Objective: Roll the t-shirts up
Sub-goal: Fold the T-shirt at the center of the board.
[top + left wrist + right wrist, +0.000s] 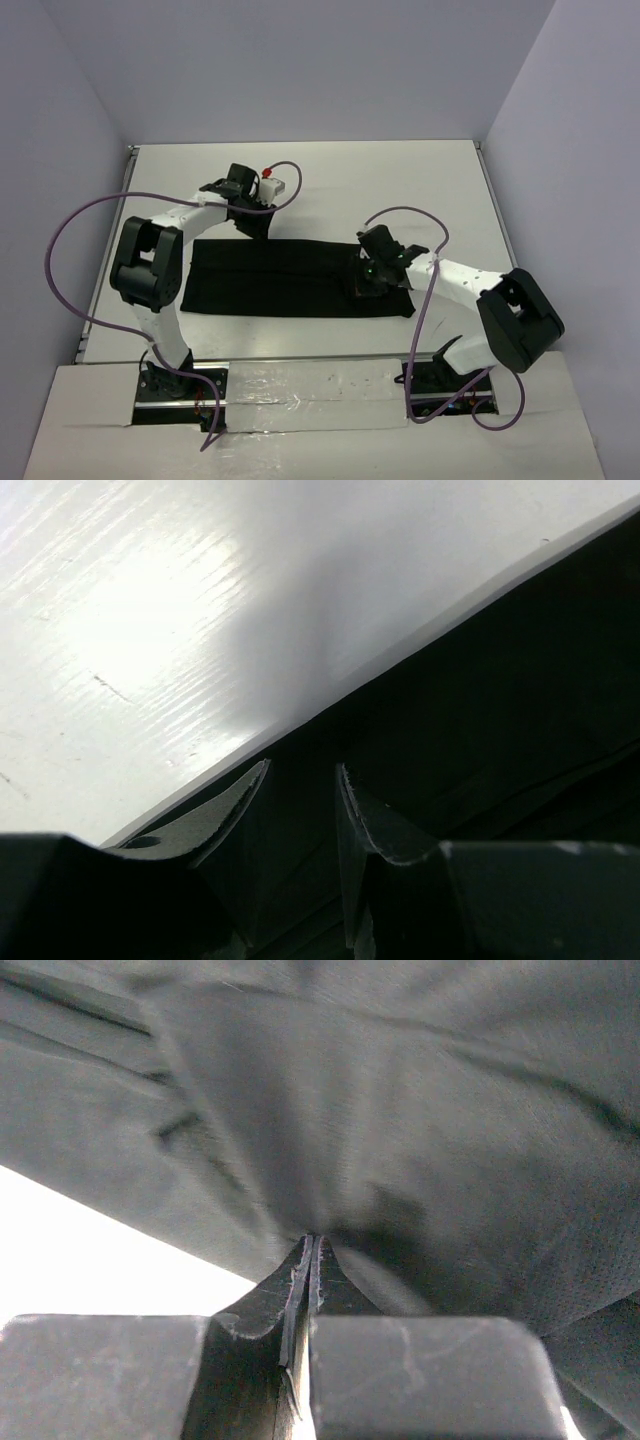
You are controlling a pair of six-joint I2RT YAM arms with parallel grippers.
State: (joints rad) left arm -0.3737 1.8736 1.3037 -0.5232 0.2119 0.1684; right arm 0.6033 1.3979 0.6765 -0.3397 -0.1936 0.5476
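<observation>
The black t-shirt (290, 278) lies as a long flat folded strip across the middle of the white table (330, 180). My left gripper (250, 224) is at the strip's far edge, near its left part. In the left wrist view its fingers (232, 805) stand apart over that edge of the t-shirt (500, 680), with the gripper (300, 775) open. My right gripper (368, 281) is on the strip's right part. In the right wrist view it (311, 1241) is shut, with the fabric (420, 1110) puckering into its tips. The neck label is hidden.
Grey walls enclose the table at the back and both sides. A raised rim (483, 190) runs along the right edge. A silver strip (300, 358) marks the near edge by the arm bases. Purple cables (60, 250) loop off both arms.
</observation>
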